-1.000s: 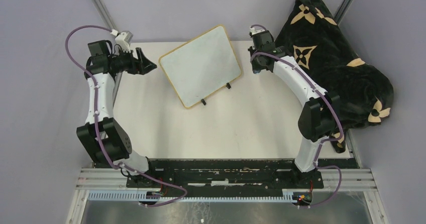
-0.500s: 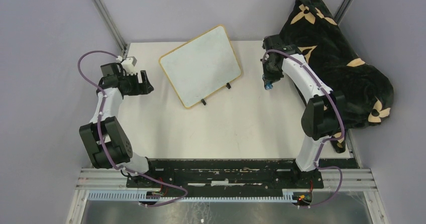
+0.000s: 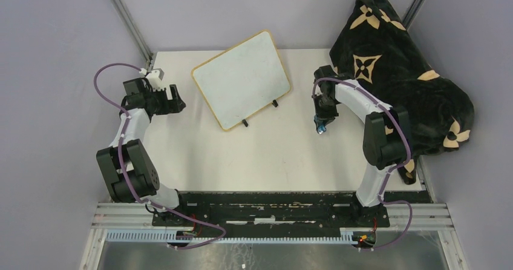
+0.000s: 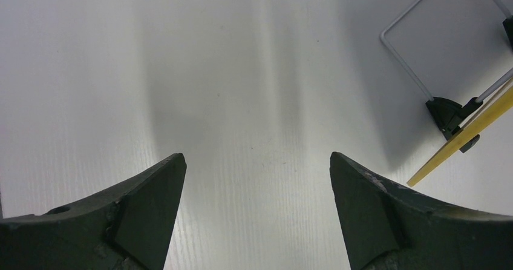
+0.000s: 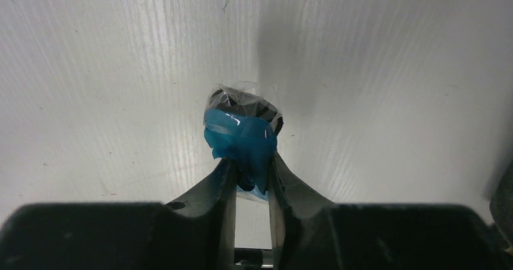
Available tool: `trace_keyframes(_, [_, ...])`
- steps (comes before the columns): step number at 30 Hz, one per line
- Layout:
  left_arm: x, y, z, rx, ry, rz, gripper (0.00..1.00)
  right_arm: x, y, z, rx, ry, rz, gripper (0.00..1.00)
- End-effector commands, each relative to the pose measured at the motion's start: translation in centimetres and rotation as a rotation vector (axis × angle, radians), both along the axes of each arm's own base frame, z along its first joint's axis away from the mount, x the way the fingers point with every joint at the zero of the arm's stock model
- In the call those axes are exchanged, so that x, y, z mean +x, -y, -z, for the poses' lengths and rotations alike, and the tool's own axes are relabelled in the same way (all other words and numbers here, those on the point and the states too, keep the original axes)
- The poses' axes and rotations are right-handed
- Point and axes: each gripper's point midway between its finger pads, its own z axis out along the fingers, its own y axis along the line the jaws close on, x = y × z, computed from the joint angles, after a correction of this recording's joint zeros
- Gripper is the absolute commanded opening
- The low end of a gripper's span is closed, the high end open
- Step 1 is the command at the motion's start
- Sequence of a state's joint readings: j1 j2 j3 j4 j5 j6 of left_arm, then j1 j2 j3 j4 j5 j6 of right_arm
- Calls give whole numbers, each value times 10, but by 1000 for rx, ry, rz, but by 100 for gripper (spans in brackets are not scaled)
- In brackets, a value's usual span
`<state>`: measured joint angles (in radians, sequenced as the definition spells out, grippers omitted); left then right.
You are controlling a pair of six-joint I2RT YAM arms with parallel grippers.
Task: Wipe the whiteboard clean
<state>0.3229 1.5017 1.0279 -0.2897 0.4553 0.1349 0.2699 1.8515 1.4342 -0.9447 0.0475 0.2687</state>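
Overhead and wrist views of the bench (image 3: 272, 155). You see the whiteboard (image 3: 242, 79) at the far middle of the bench, turned so that its long edges run diagonally. Its face is plain white with a faint grey cast. The corners are rounded, and a thin light-wood frame (image 3: 210, 108) runs round it. Two small black feet (image 3: 245, 123) sit on its near edge. In the left wrist view the wooden edge (image 4: 463, 137) enters at the right, with one black foot (image 4: 446, 114) and a white wire stand (image 4: 404, 61) beside it on the bench, so the board is propped and not lying flat.

Your left tool (image 3: 175, 99) hangs over bare bench just left of the board, apart from it. In its own view (image 4: 254, 161) the two dark fingers stand wide apart with nothing between them.

Your right tool (image 3: 321, 126) points down at the bench to the right of the board, well apart from it. Its fingers are closed (image 5: 251, 173) on a small blue wad (image 5: 241, 138) wrapped in clear film, with a dark part at its tip. Whether the wad touches the bench cannot be told.

A black blanket with tan flower motifs (image 3: 399, 70) is heaped at the far right, over the right part of the bench and its edge.
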Motion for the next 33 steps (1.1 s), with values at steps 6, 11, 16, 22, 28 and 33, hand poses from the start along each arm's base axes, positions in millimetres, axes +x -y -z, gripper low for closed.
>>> trace_keyframes(6, [5, 8, -7, -2, 47, 36, 97, 8, -10, 10, 62, 27, 30, 43])
trace_keyframes(11, [3, 9, -5, -8, 41, 34, 98, 9, -13, 10, 69, 13, 27, 46])
trace_keyframes(16, [3, 9, -4, -7, 41, 32, 98, 14, -15, 0, 83, 41, 35, 47])
trace_keyframes(22, [6, 8, -12, -17, 55, 14, 99, 27, -6, -24, 55, 184, 64, 48])
trace_keyframes(28, [12, -5, -17, 21, 59, -48, 100, 48, -11, -71, 106, 366, 42, 49])
trace_keyframes(33, [13, -12, -18, 43, 58, -80, 99, 63, -11, -102, 119, 468, 61, 49])
